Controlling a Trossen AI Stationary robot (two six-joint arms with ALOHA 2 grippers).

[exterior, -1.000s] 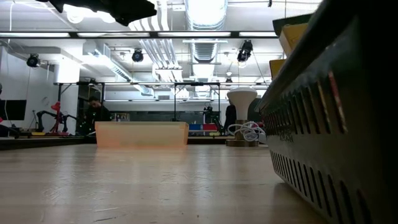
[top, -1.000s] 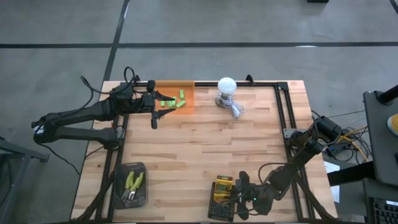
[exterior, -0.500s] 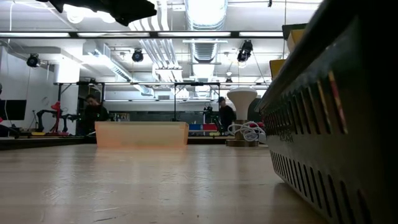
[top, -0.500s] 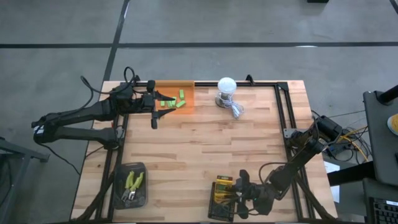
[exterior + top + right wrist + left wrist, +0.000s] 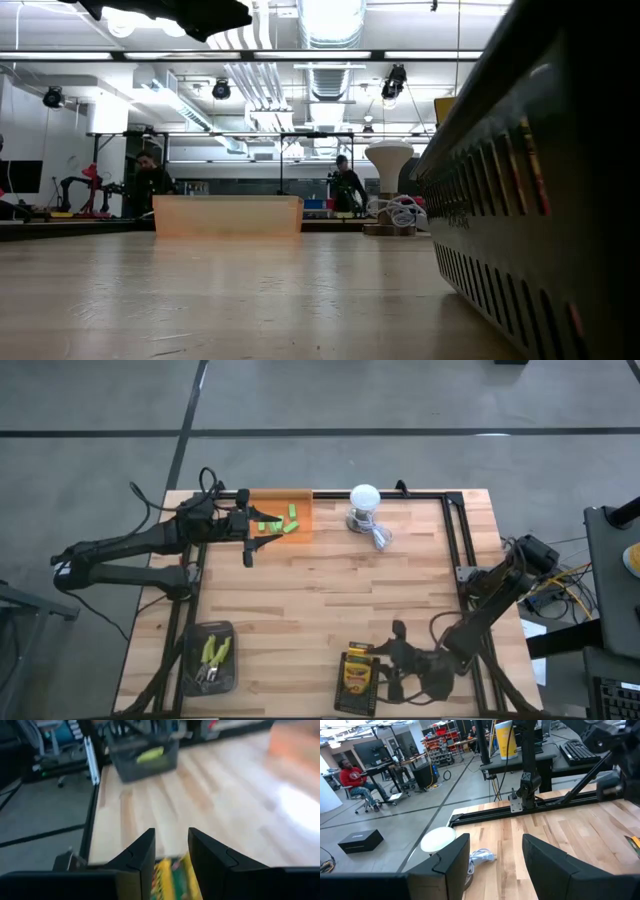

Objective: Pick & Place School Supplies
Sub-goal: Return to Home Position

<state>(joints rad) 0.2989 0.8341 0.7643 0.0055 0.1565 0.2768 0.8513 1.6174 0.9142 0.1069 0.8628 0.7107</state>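
Observation:
Several bright-green blocks [image 5: 280,522] lie in the orange bin [image 5: 300,497] at the far left. My left gripper [image 5: 255,526] hovers at that bin's left side, open and empty [image 5: 492,870]. Two green-handled pliers [image 5: 213,652] lie in a dark tray [image 5: 190,670] at the near left. Yellow-and-green crayon boxes [image 5: 357,672] lie flat in a dark bin [image 5: 340,702] at the near edge. My right gripper [image 5: 384,666] stands just right of that bin, open and empty [image 5: 171,855], with a crayon box [image 5: 170,875] below and ahead of its fingers.
A white bulb [image 5: 364,500] with a coiled cable [image 5: 381,537] stands at the far edge, right of the orange bin. A black frame [image 5: 455,540] runs along the table's far and right edges. Bare wood lies mid-table. People show in the room beyond [image 5: 345,185].
My right gripper has risen and turned a little, still close beside the dark bin. The crayon box stays in the bin; its yellow top, which showed above the bin wall in the low view, has sunk partly out of sight.

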